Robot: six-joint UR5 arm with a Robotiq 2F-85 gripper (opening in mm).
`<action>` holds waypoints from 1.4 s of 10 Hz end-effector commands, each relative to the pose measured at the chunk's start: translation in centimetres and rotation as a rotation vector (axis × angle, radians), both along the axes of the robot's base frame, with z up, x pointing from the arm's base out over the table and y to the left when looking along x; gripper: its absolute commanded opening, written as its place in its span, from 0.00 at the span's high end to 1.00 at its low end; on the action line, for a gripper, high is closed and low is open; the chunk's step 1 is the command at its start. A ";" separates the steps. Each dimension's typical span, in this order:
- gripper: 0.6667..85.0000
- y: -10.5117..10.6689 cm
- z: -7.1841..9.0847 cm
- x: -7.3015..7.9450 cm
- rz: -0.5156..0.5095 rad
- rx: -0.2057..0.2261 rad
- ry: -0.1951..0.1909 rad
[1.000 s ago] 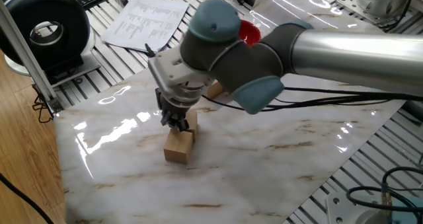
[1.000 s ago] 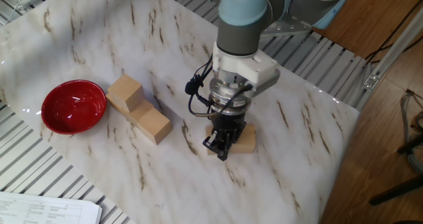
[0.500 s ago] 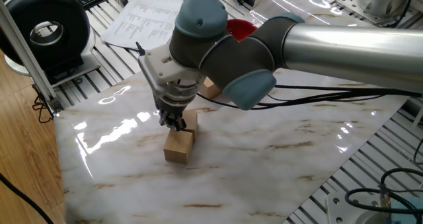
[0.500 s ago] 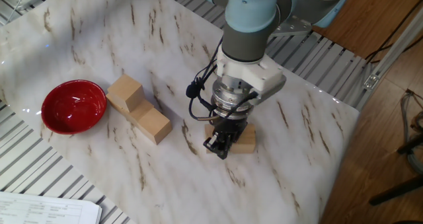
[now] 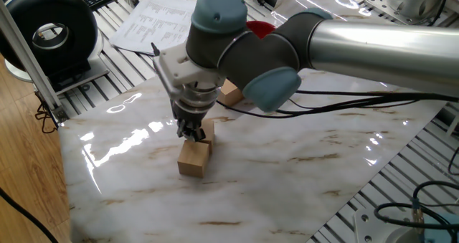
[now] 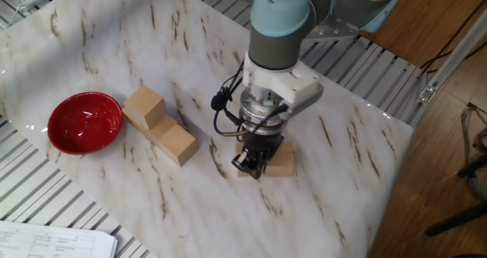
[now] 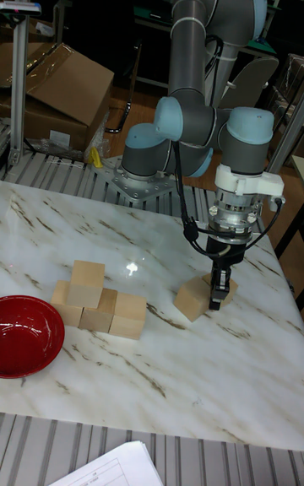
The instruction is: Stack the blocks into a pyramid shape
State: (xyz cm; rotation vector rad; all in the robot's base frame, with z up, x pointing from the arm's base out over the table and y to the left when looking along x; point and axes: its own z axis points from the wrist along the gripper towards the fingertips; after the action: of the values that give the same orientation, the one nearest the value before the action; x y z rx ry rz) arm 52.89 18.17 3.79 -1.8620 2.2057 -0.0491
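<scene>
Two blocks [image 7: 192, 299] directly beneath pincer [image 7: 219, 290]

In one fixed view the arm [image 5: 287, 56] hid nearly all of the red bowl [image 5: 264, 29] and most of the far blocks [image 5: 229, 94]. The hand [image 6: 249, 164] covered part of the pair of blocks [image 6: 283, 160] beneath it, so whether its fingers gripped one could not be told. In the tall fixed view, the red bowl was cut off by the left edge.
</scene>
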 end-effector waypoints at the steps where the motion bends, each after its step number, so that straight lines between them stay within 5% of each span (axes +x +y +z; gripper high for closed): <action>1: 1.00 -1.0 0.4 -0.6 0.004 0.007 0.021; 2: 1.00 -0.9 1.0 -1.2 -0.003 0.015 0.038; 3: 1.00 -1.8 1.1 -1.3 0.015 -0.021 0.036; 6: 1.00 -2.5 0.9 -1.5 0.030 0.002 0.033; 14: 1.00 -1.1 -0.5 0.7 0.028 0.030 -0.001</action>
State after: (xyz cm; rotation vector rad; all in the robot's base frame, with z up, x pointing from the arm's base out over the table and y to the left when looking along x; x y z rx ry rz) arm 52.85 16.92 3.85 -1.9076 2.1782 -0.0195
